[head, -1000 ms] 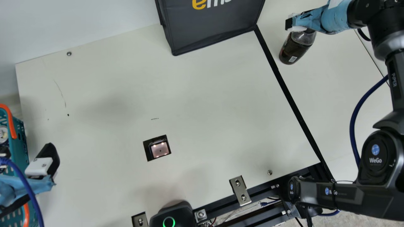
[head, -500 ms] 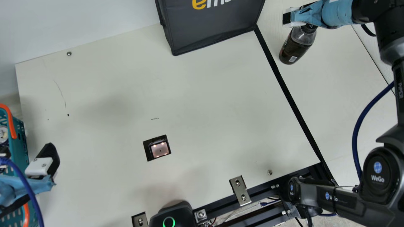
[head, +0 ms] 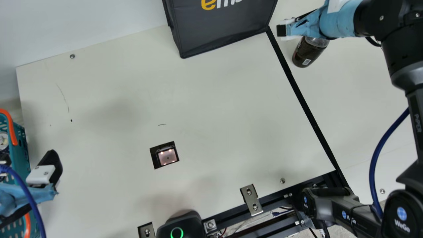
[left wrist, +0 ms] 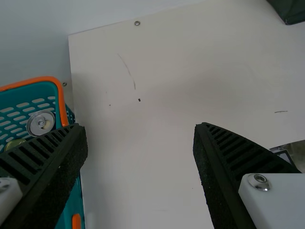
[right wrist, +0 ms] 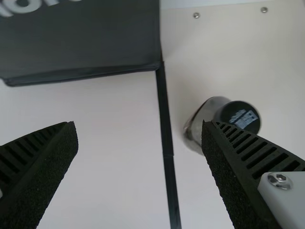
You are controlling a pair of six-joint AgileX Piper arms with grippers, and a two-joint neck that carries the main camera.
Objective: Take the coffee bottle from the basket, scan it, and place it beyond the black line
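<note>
In the main view, the dark coffee bottle (head: 306, 55) stands right of the black line (head: 312, 120). My right gripper (head: 283, 30) is above it and to its left, its arm covering the bottle's top. From the right wrist, the black bottle cap (right wrist: 238, 116) shows beyond one finger of the right gripper (right wrist: 139, 124), which is open and holds nothing. My left gripper (head: 37, 190) is beside the teal basket (head: 19, 148); in the left wrist view the left gripper (left wrist: 139, 126) is open and empty. The scanner window (head: 167, 156) lies in the table.
A dark bag (head: 221, 29) stands at the far edge, left of the black line. A can (left wrist: 41, 123) sits in the basket. Metal brackets (head: 251, 200) and a black device with a green ring (head: 176, 231) are at the near edge.
My right gripper has come away from the bottle's top and shifted left, to around the black line's far end. The bottle keeps its place. My left arm has not moved.
</note>
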